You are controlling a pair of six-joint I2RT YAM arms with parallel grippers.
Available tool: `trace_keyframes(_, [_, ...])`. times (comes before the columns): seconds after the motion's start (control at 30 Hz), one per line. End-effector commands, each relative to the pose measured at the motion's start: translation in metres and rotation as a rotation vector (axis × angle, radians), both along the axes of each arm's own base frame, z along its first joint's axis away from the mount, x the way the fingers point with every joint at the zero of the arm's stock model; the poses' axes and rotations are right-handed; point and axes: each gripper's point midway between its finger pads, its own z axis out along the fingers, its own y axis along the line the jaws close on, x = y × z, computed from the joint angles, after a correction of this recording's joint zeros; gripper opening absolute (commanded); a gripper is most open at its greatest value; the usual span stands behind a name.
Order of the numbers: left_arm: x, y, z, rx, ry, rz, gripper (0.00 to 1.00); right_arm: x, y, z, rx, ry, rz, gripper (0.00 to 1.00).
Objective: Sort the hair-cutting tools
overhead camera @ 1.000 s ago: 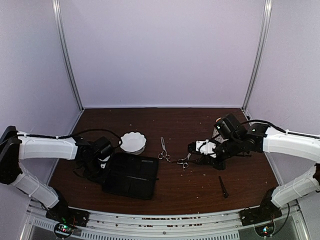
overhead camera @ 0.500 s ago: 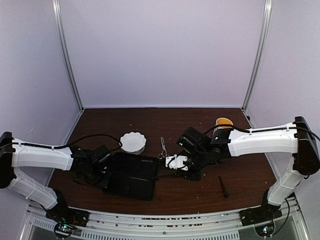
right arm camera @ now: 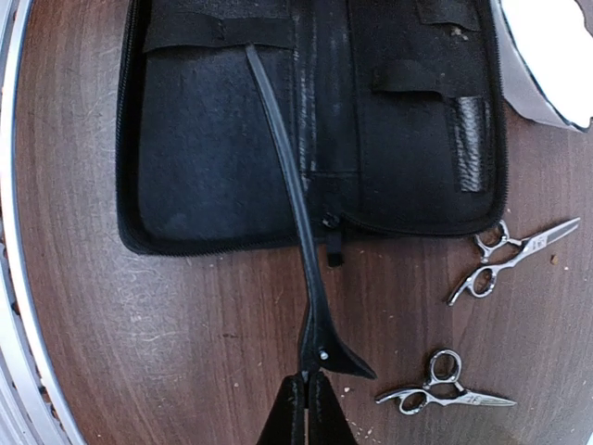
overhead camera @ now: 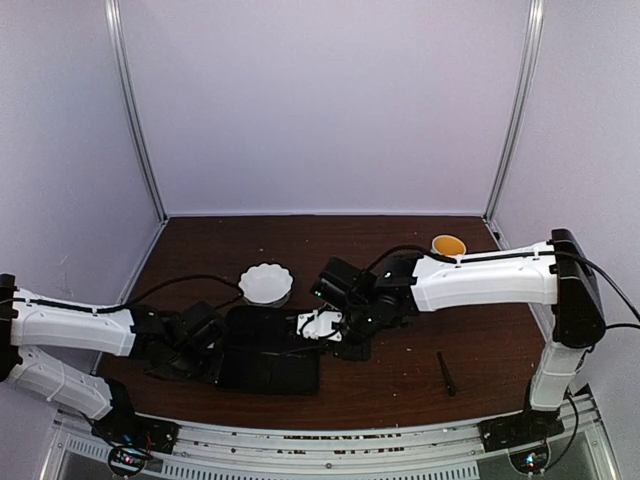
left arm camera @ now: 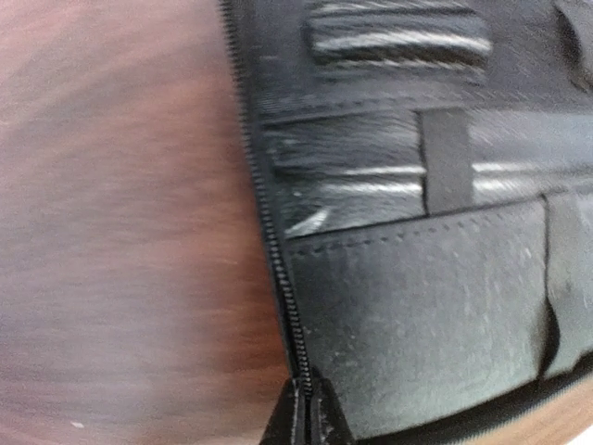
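My right gripper is shut on the wide end of a thin black hair clip. The clip's point reaches over the open black case. Two silver scissors lie on the table beside the case, one near its corner and one farther off. The right arm hides both in the top view. A second dark hair clip lies at the right. My left gripper is shut on the case's zipper edge.
A white scalloped bowl stands just behind the case. An orange cup stands at the back right. The case's inside shows elastic loops and pockets.
My right arm has swung left from beside the scissors to over the case, with the clip in its jaws. My left gripper has stayed at the case's left edge and is shut on it.
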Motion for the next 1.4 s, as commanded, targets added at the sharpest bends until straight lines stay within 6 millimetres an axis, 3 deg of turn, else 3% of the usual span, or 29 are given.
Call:
trace_keyframes(0.0, [-0.020, -0.034, 0.004, -0.164, 0.061, -0.064, 0.00, -0.010, -0.002, -0.009, -0.075, 0.025, -0.005, 0.00])
trace_keyframes(0.17, [-0.037, -0.029, -0.003, -0.147, 0.083, -0.066, 0.00, -0.010, -0.007, -0.015, -0.112, 0.012, -0.020, 0.00])
trace_keyframes(0.37, [-0.034, -0.024, -0.008, -0.115, 0.072, -0.063, 0.00, -0.004, -0.005, -0.026, -0.150, -0.009, -0.020, 0.00])
trace_keyframes(0.8, [-0.034, -0.013, -0.017, -0.113, 0.052, -0.004, 0.00, 0.014, 0.025, -0.041, -0.179, -0.063, 0.019, 0.00])
trace_keyframes(1.03, [-0.027, -0.010, -0.009, -0.146, -0.003, 0.031, 0.00, 0.000, 0.044, -0.046, -0.169, -0.060, 0.102, 0.00])
trace_keyframes(1.37, [-0.026, -0.013, -0.013, -0.150, 0.001, 0.033, 0.00, -0.014, 0.075, -0.059, -0.118, 0.014, 0.154, 0.00])
